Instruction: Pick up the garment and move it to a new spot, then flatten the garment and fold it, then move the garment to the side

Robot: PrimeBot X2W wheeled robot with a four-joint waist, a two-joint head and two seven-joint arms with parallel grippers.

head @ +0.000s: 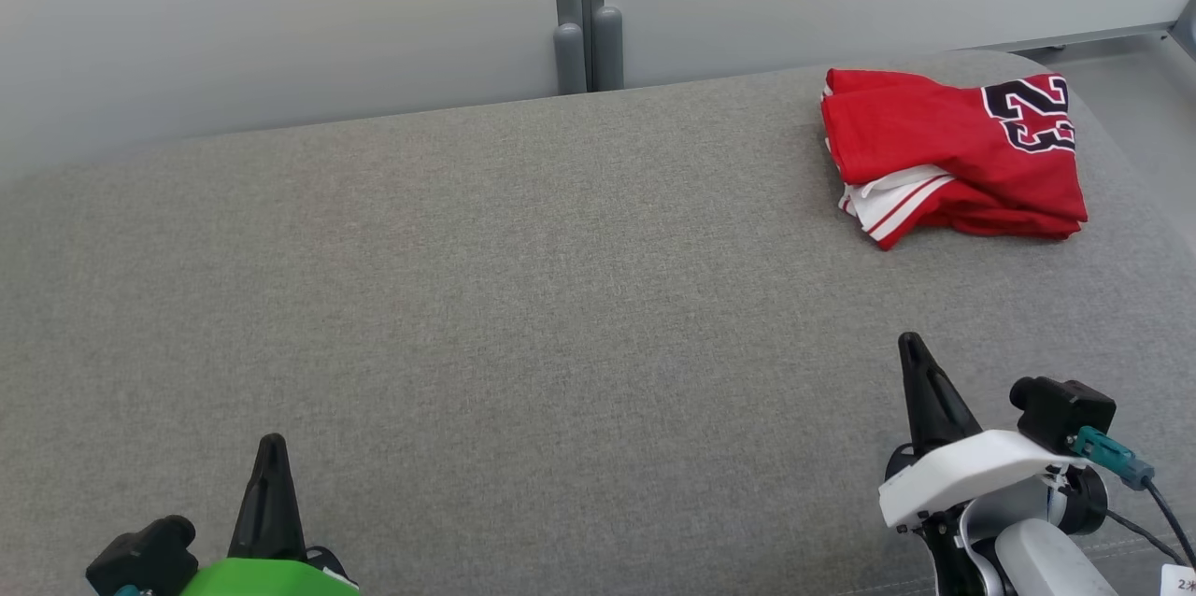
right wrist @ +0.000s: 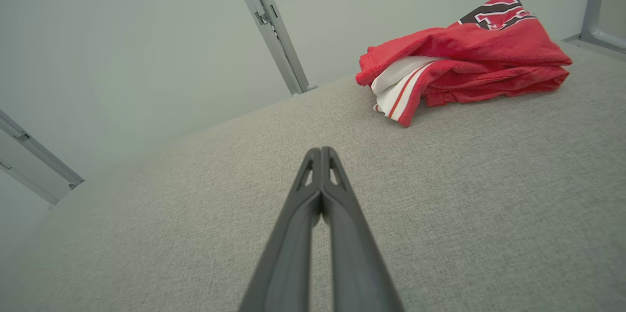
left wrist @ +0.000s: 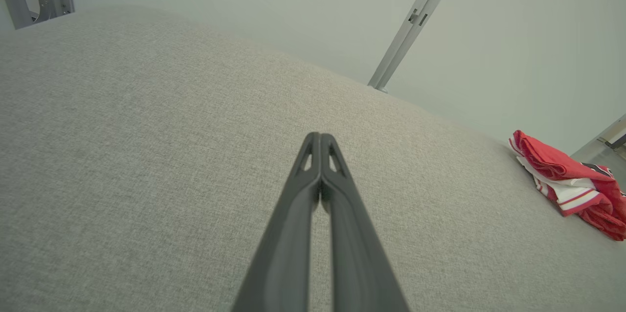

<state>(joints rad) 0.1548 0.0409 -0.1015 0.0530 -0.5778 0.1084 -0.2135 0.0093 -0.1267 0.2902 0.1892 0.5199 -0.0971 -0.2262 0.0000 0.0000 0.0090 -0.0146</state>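
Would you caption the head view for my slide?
Folded red jersey on grey cushion; left end effector and right end effector shut.

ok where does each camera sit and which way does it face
Head view: on the head, facing down at the grey cushion; left gripper and right gripper at bottom.
Left wrist view: left wrist, along its shut fingers across the cushion.
Right wrist view: right wrist, along its shut fingers toward the red jersey.
All three share the folded jersey on the cushion.
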